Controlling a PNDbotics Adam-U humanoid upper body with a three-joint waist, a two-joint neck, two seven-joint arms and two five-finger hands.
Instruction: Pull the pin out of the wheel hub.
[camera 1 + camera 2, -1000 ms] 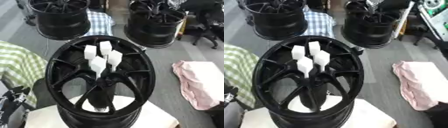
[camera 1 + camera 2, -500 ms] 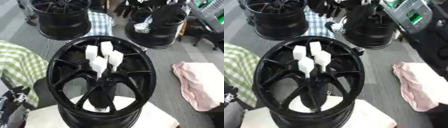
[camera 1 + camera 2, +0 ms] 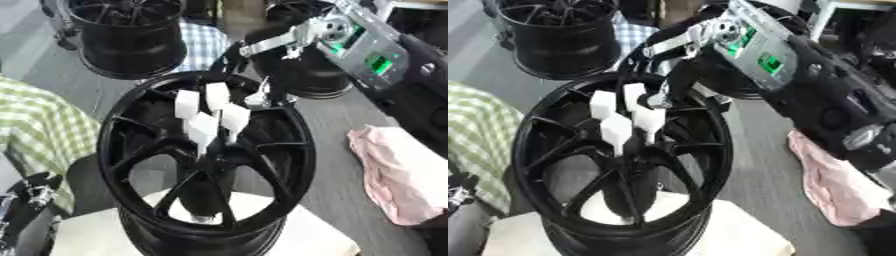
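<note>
Task looks barely started: the pins point(image 3: 208, 117), a cluster of white blocky pegs, all sit in the middle of the black hub point(image 3: 206, 155) at frame centre, none visibly lifted out. The right hand point(image 3: 677, 75) comes in from the upper right on a big black arm and sits over the hub's far rim, just beside the rear pegs. Can't tell from either eye whether its fingers are spread or curled, or if it touches a pin at all. So the whole grab and pull is probably left to do.

Left hand point(image 3: 31, 192) shows in the lower left corner, idle; its fingers can't be made out either.

Labels: the arm has a grey panel with small green lit patches, but no writing on it can be read. No brand is visible on the hub, the pink cloth point(image 3: 398, 175) at right, or the check cloth point(image 3: 44, 125) at left
</note>
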